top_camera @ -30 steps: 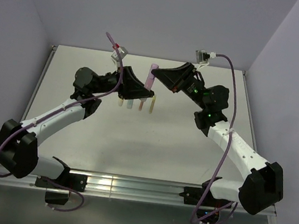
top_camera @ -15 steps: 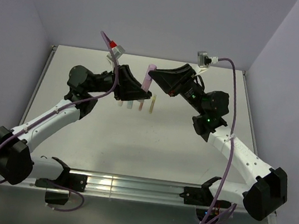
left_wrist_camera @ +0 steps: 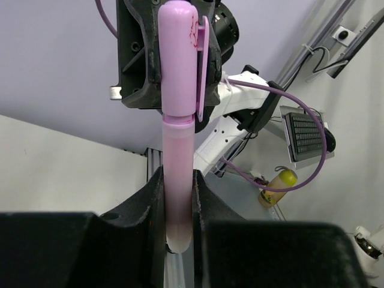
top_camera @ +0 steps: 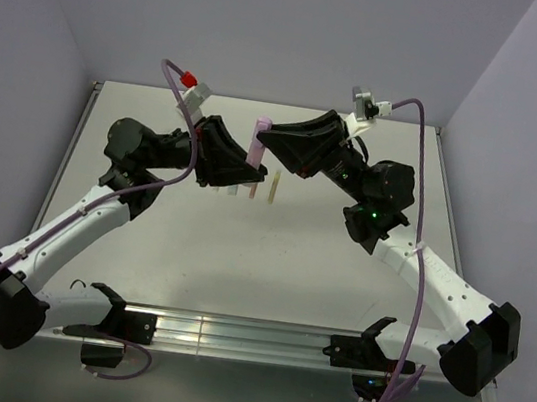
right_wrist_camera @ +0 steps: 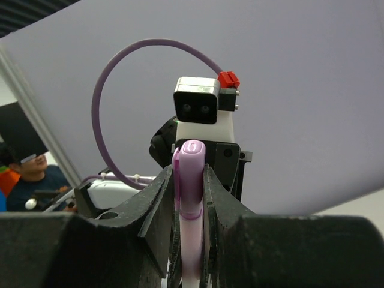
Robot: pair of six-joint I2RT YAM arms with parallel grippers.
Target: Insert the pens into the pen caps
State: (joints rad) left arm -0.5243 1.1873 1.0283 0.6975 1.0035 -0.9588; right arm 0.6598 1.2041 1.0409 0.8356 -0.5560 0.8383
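Left claw [left_wrist_camera: 178, 204] is pinching pink pen [left_wrist_camera: 178, 162], right claw [right_wrist_camera: 189, 204] is pinching purple cap [left_wrist_camera: 178, 60]; cap is looking seated. Other pens [top_camera: 274, 187] are lying on surface [top_camera: 339, 272] at 6 o'clock, probably pending.

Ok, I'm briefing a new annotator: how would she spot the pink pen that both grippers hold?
Over the middle of the grey table, the left gripper and right gripper meet in the air. Between them is a pale pink plastic pen, barrel in the left, lilac clipped cap in the right. Unlike the small coloured sticks on the table below, it is held aloft.
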